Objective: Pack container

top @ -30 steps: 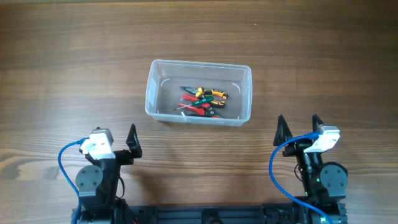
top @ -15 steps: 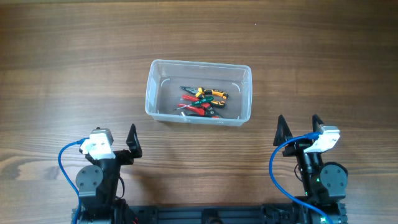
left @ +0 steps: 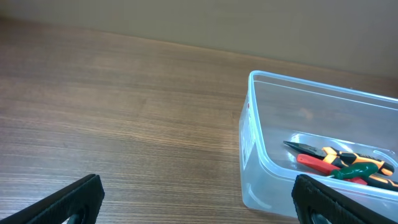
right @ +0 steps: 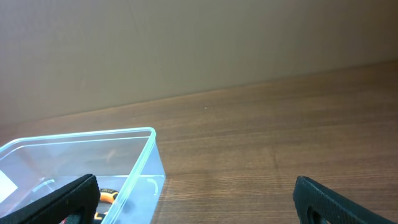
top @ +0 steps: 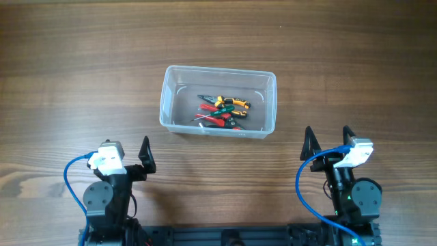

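Observation:
The clear plastic container stands mid-table. Inside it lie several small hand tools with red, green and orange handles. The container also shows in the left wrist view, at the right, and in the right wrist view, at the lower left. My left gripper is open and empty near the front edge, left of the container. My right gripper is open and empty near the front edge, right of the container. In the wrist views both jaw pairs stand wide apart over bare wood.
The wooden table runs around the container on all sides. Blue cables loop by both arm bases at the front edge. A plain wall rises behind the table.

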{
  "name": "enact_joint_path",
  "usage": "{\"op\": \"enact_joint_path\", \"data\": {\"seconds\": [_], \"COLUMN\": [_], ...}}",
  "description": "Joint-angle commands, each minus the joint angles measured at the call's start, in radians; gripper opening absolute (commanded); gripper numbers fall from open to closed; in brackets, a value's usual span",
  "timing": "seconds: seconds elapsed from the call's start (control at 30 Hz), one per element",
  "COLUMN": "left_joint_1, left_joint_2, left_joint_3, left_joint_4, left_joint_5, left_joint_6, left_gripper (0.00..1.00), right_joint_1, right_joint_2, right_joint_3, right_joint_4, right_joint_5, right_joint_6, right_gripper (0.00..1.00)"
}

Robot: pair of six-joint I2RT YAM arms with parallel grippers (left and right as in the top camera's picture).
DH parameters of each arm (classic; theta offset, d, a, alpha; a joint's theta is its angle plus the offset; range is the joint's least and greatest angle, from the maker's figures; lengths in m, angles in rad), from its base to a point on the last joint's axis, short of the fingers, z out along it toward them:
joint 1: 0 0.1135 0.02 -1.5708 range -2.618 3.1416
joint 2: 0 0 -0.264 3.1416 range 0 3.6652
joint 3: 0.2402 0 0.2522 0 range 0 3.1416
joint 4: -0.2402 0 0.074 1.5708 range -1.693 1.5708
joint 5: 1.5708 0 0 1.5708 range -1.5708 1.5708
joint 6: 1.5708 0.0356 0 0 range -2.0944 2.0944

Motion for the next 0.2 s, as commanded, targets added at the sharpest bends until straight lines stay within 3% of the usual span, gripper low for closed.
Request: {"op": "enact_joint_path", "data": {"seconds": [0.0,0.17], "left_joint_1": [0.010,0.010], "left_joint_2": [-0.010,-0.010], "left_joint_3": [-0.007,-0.007], "left_joint_4": [0.001,0.001], "left_joint_5": [0.016,0.016], "left_joint_6": [0.016,0.016], "left_gripper": [1.00,1.00], "right_joint_1": [0.005,0.005], "right_joint_2": [-0.017,-0.017], "right_joint_3": [-0.004,-0.004], "right_joint_4": [0.010,0.010], "right_joint_5": [-0.015,-0.015], "right_joint_6": [0.011,0.011], "right_gripper": [1.00,1.00]}}
